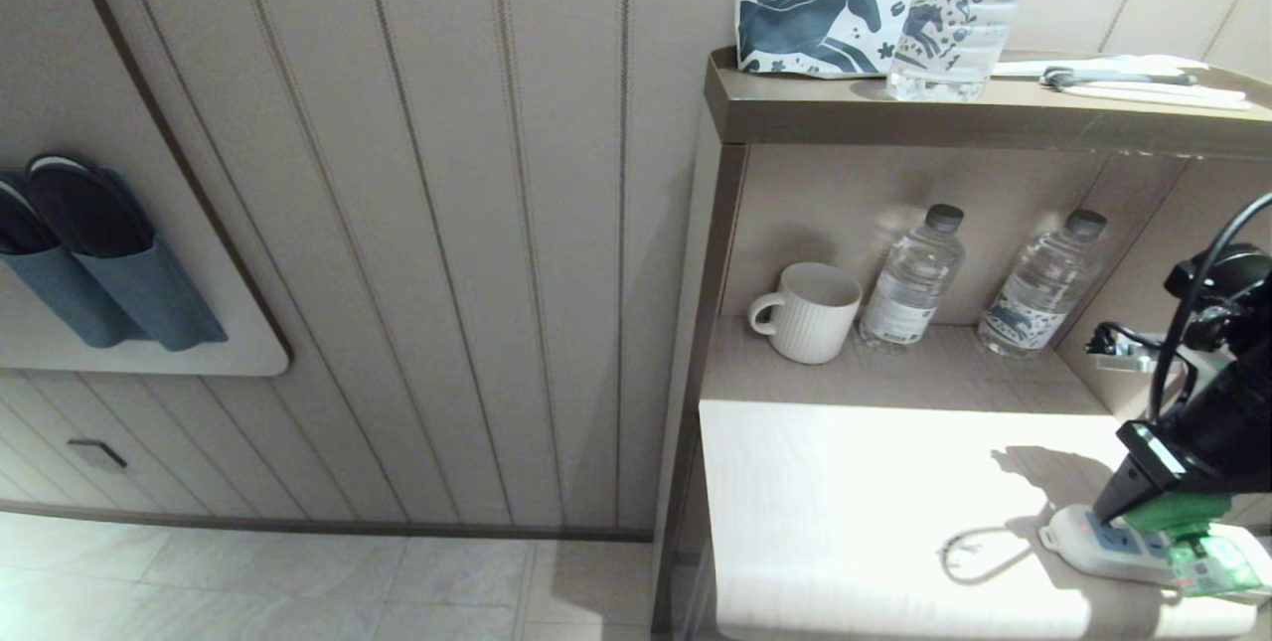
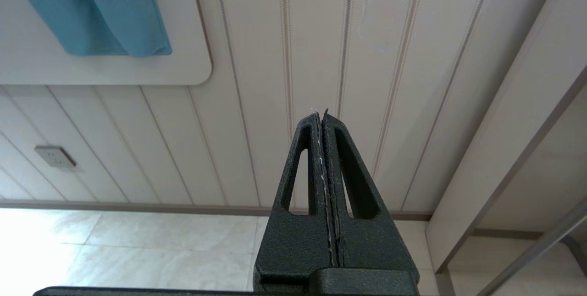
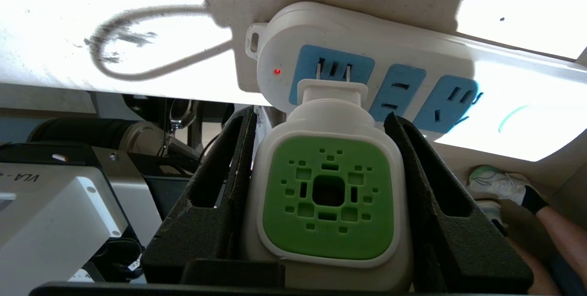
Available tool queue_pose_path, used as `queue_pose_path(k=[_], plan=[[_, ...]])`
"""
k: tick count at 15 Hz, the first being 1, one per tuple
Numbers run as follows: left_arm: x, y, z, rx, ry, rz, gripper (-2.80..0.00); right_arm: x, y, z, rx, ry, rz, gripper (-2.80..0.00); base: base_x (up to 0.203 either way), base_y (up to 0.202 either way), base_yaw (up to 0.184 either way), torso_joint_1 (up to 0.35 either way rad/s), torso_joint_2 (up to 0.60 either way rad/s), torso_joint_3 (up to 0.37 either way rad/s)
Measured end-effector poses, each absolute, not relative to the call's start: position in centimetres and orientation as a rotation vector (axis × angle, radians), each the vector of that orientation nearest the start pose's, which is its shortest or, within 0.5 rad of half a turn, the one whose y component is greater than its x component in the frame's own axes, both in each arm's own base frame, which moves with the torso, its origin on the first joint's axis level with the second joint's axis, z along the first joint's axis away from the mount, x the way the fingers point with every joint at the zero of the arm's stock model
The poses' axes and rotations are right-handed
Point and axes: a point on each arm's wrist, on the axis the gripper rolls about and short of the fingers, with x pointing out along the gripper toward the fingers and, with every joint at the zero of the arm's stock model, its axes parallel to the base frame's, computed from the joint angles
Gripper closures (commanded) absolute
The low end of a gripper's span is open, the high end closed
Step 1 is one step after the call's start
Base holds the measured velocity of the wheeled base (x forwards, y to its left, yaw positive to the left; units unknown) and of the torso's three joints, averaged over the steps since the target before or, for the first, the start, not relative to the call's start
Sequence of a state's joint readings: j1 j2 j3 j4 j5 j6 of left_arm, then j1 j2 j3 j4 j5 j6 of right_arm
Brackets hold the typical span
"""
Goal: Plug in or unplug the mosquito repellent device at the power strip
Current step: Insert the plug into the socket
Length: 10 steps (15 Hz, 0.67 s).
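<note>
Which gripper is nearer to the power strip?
Right. The right gripper holds the repellent device with its prongs at the power strip; the left gripper is shut, away by the wall.

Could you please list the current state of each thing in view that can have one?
mosquito repellent device: gripped, prongs partly in the end socket, metal showing
power strip: red light on, other two sockets free
right gripper: closed on the device
left gripper: shut, holding nothing, away from the shelf
mug: upright
two shelf bottles: upright, capped

Hotel room: slippers [image 1: 89, 263] in wall holder, complimentary water bottles [image 1: 912, 279], mug [image 1: 807, 311] on shelf.
</note>
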<state>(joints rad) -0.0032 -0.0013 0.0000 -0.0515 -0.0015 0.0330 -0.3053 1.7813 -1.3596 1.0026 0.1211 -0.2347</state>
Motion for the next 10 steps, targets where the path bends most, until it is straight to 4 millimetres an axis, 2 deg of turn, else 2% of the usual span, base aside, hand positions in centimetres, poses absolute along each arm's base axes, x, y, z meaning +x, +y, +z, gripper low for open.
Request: queue_pose_path(k=[10], plan=[[-2.3, 0.0, 8.07, 0.032, -0.053, -0.004, 0.0, 25.33, -7.85, 18.26, 0.114, 1.4, 0.009, 0.0, 0.0, 0.0, 0.0, 0.0, 0.0, 0.0]])
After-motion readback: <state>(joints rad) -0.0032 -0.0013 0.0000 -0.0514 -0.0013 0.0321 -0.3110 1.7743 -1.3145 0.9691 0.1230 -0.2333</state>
